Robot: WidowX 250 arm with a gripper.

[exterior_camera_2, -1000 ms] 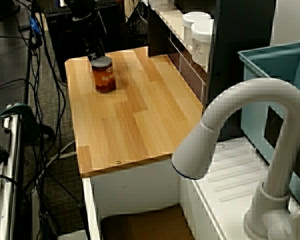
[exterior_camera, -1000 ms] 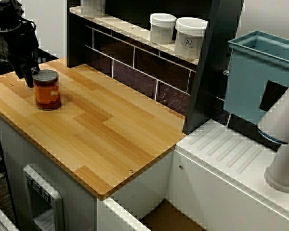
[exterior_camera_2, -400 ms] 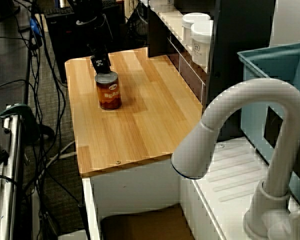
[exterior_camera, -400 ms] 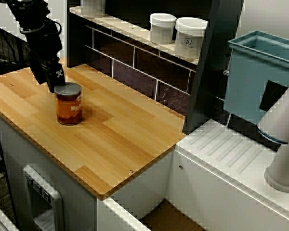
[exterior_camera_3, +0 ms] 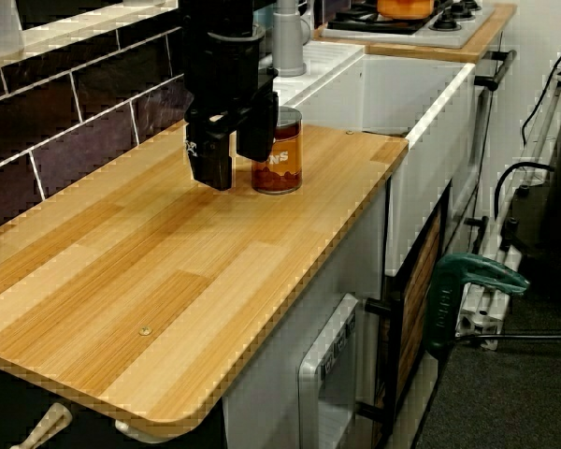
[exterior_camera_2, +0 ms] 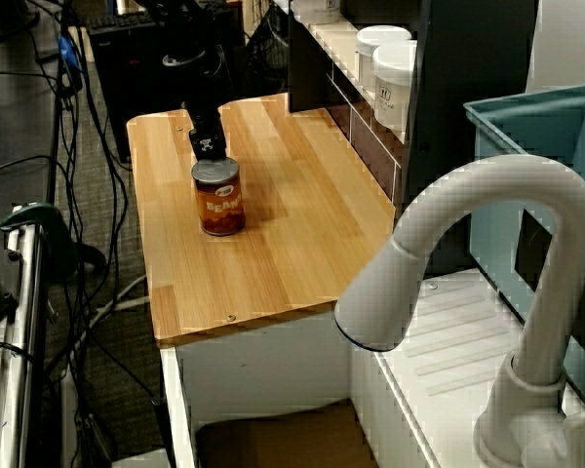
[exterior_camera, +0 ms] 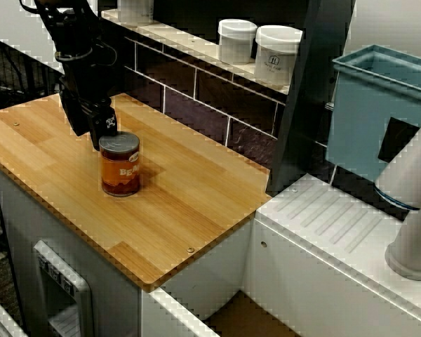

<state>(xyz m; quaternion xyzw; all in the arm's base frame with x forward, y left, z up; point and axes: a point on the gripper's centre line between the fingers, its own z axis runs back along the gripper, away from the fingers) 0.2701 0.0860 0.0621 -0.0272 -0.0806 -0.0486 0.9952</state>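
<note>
Tool [exterior_camera: 99,132] first, at the left of the view across the table: it hangs from the dark arm [exterior_camera: 74,42] with its tips down well below the level of the can's lid, at the can's eleven o'clock. In the low view along the table you see its two fingers [exterior_camera_3: 210,150] standing a little apart with nothing between them, so it grips nothing. Both lie on one side of the can [exterior_camera: 119,166]. The nearer one looks to be touching the can's wall, though you cannot tell for certain whether a sliver of gap remains. That one-sided stance reads as bearing against the can rather than clasping it.

The can stands upright on its flat base on the wooden table [exterior_camera: 189,210], in the nine o'clock half of the board and well in from every edge, its orange label facing you.

Further right, at about one o'clock from the can, two white jars [exterior_camera: 236,40] sit side by side on the shelf [exterior_camera: 175,35] above the dark tiles [exterior_camera: 196,98], well apart from the tool. Right again comes the blue bin [exterior_camera: 368,116], and at the three o'clock edge the white faucet [exterior_camera: 414,210] rises over the ribbed drainer [exterior_camera: 337,225].
</note>
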